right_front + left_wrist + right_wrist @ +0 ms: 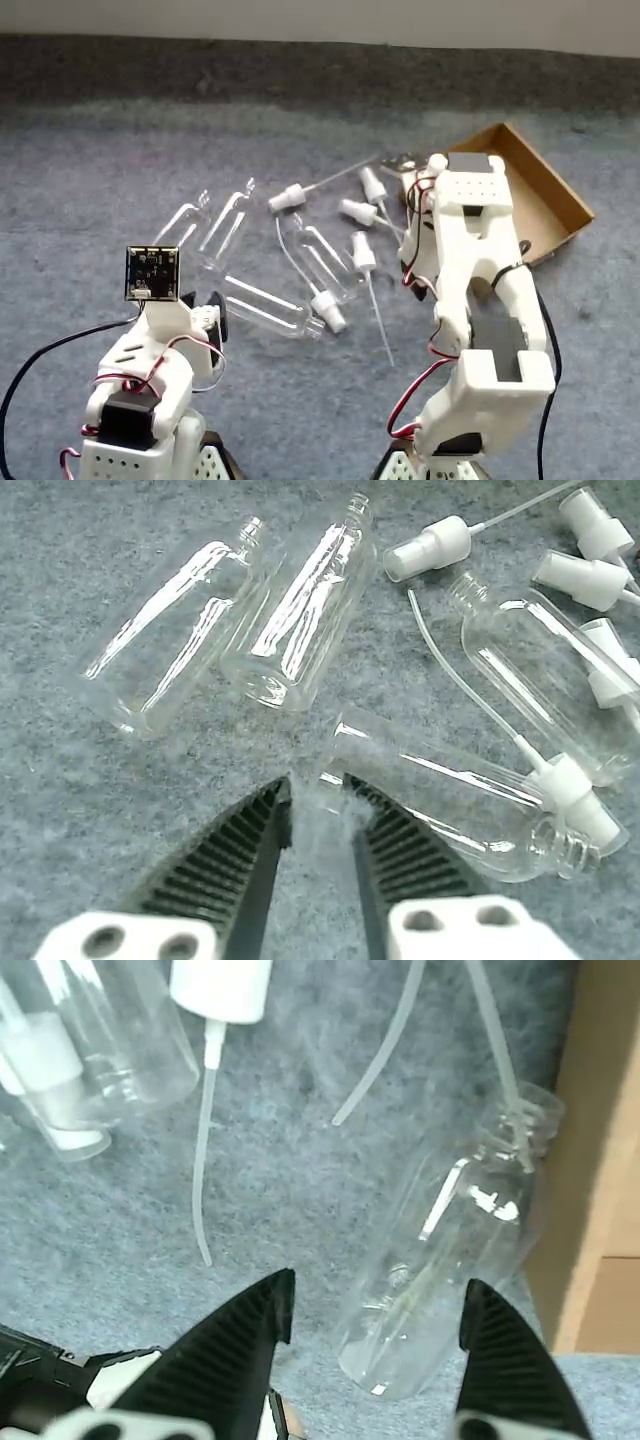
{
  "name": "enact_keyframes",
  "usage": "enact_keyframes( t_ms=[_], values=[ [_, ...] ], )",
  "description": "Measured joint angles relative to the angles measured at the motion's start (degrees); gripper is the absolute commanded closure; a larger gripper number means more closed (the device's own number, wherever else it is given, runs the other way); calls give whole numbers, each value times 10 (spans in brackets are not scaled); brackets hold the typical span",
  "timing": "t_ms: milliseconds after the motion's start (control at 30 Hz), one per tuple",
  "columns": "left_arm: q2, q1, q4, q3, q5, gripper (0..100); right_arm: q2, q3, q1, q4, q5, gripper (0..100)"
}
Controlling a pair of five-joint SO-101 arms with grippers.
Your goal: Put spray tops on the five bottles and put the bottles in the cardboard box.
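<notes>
A grey table [90, 150] is carrying the box [550, 170] toward its far right edge. The right gripper [378, 1282] is hanging near the box, jaws partly open, empty. A bottle [450, 1230] is lying just ahead of it beside the box wall, its long axis running away from the gripper, neck farthest. The left gripper [318, 780], jaws slightly parted and empty, is hovering well apart over a second bottle [450, 800].

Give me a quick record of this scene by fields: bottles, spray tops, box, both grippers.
bottles: clear, lying on the grey carpet
spray tops: white, loose among the bottles
cardboard box: open, on the carpet
left gripper: open, narrow gap, near a bottle's base
right gripper: open, at a bottle beside the box
</notes>
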Motion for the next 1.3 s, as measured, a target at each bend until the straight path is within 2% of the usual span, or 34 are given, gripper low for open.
enact_keyframes(
  t_ms=[333, 467, 700, 900, 1100, 1233, 1300],
  values=[
    [0, 0, 0, 0, 0, 947, 5, -12, 1, 31, 0, 764],
    [0, 0, 0, 0, 0, 947, -40, -20, 1, 47, -17, 765],
    [0, 0, 0, 0, 0, 947, -243, -15, 1, 63, -35, 765],
    [0, 0, 0, 0, 0, 947, -415, 87, 0, 60, -36, 765],
    [0, 0, 0, 0, 0, 947, -515, 284, -1, -83, -36, 765],
    [0, 0, 0, 0, 0, 947, -515, 410, 0, -176, -36, 765],
    [0, 0, 0, 0, 0, 947, -498, 425, 0, -208, -36, 765]
  ],
)
